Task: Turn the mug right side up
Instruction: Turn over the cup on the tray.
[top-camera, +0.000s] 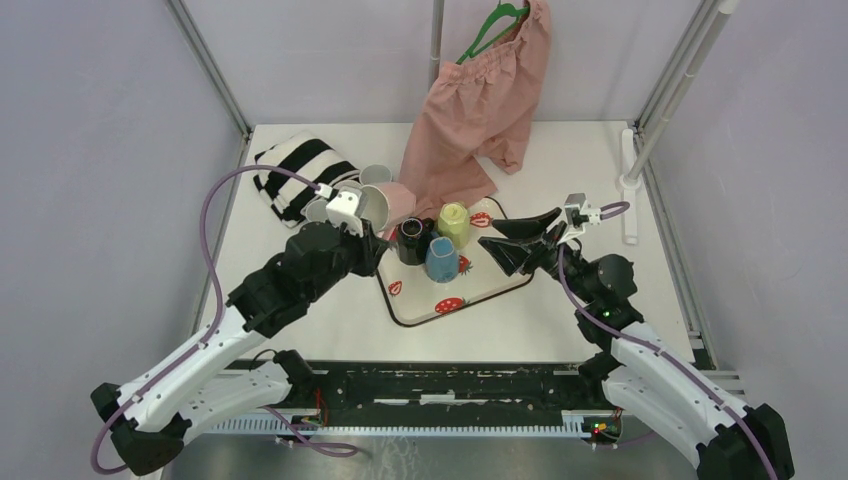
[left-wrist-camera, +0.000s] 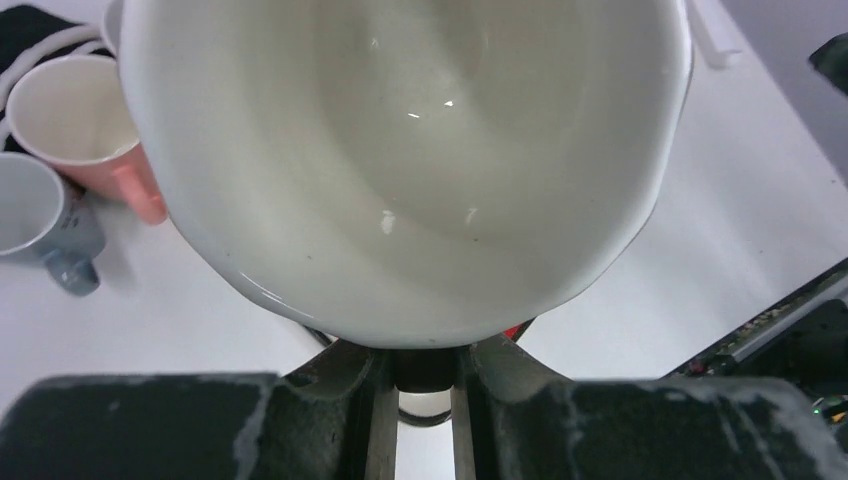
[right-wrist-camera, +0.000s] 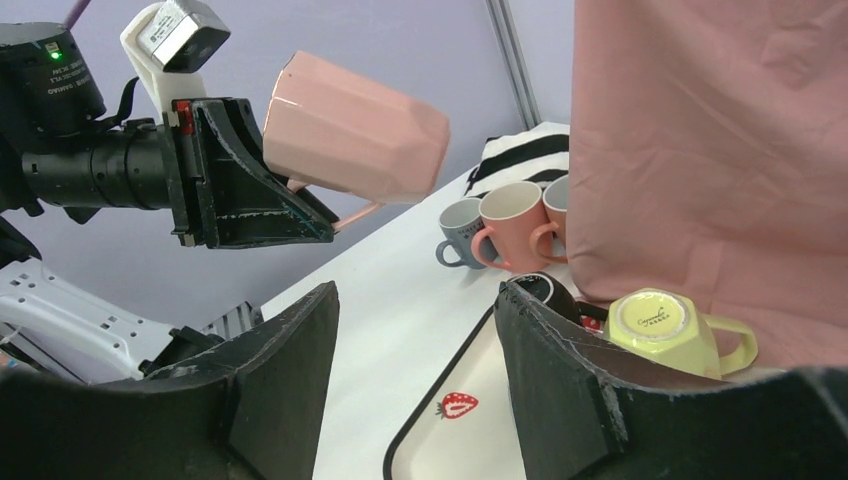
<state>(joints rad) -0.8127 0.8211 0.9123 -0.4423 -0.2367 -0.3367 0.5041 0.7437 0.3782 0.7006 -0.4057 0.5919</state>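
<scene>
A pink mug (top-camera: 385, 205) with a white inside hangs in the air left of the tray, held by my left gripper (top-camera: 366, 232). In the right wrist view the mug (right-wrist-camera: 355, 130) lies on its side, its base pointing away from the left gripper (right-wrist-camera: 255, 190), with the handle underneath between the jaws. In the left wrist view its open mouth (left-wrist-camera: 410, 160) fills the frame above the shut fingers (left-wrist-camera: 375, 400). My right gripper (top-camera: 512, 240) is open and empty over the tray's right part (right-wrist-camera: 415, 350).
The strawberry-print tray (top-camera: 470, 300) holds an upside-down yellow mug (top-camera: 453, 222), a blue mug (top-camera: 441, 260) and a black mug (top-camera: 412, 240). A grey mug (right-wrist-camera: 460, 232) and pink mugs (right-wrist-camera: 512, 225) stand by a striped cloth (top-camera: 295, 170). Pink shorts (top-camera: 480, 100) hang at the back.
</scene>
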